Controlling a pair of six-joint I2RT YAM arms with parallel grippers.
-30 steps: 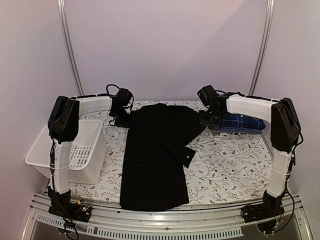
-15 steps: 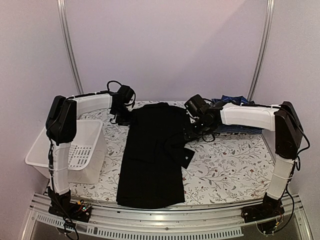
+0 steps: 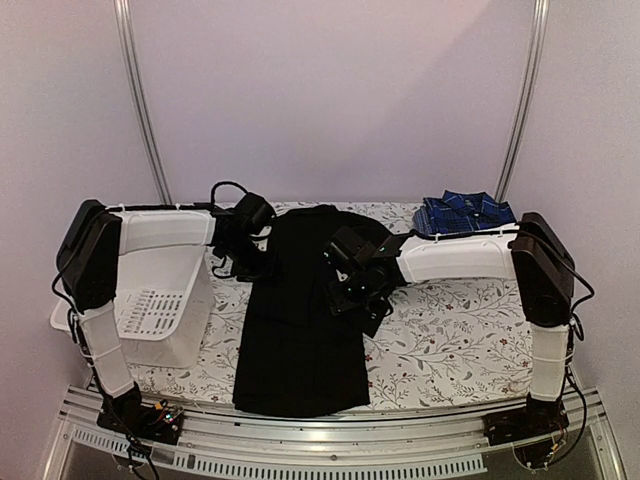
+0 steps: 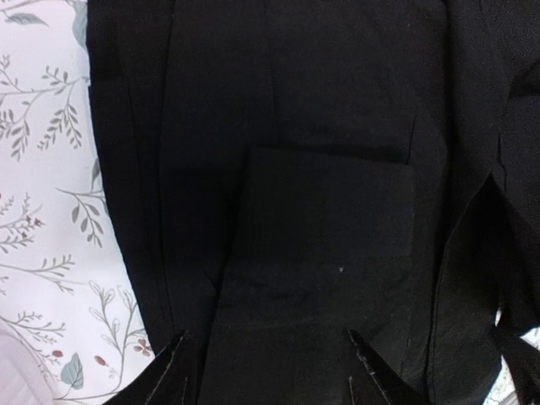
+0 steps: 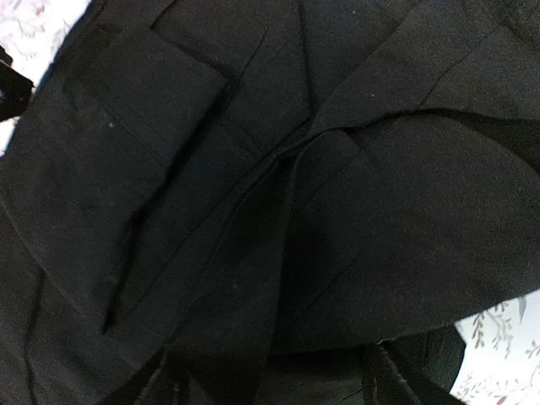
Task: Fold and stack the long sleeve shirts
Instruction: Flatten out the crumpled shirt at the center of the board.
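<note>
The black long sleeve shirt [image 3: 300, 340] lies lengthwise down the middle of the table, its right side folded in over the body. A sleeve cuff [image 4: 329, 228] faces the left wrist camera. My left gripper [image 3: 252, 264] hovers at the shirt's upper left edge, open [image 4: 266, 337], with only cloth beneath the spread fingers. My right gripper [image 3: 352, 290] is over the folded-in sleeve, also open [image 5: 270, 367] above rumpled black folds [image 5: 337, 211]. The blue plaid shirt [image 3: 466, 213] lies folded at the back right corner.
A white slotted basket [image 3: 160, 310] stands at the table's left edge, under my left arm. The floral tablecloth [image 3: 450, 330] shows to the right of the black shirt. The metal rail [image 3: 320, 440] runs along the near edge.
Both grippers went from shut to open and let go of the shirt's far corners. The right arm swung left and nearer, laying the shirt's right side over its body. The left gripper moved slightly nearer.
</note>
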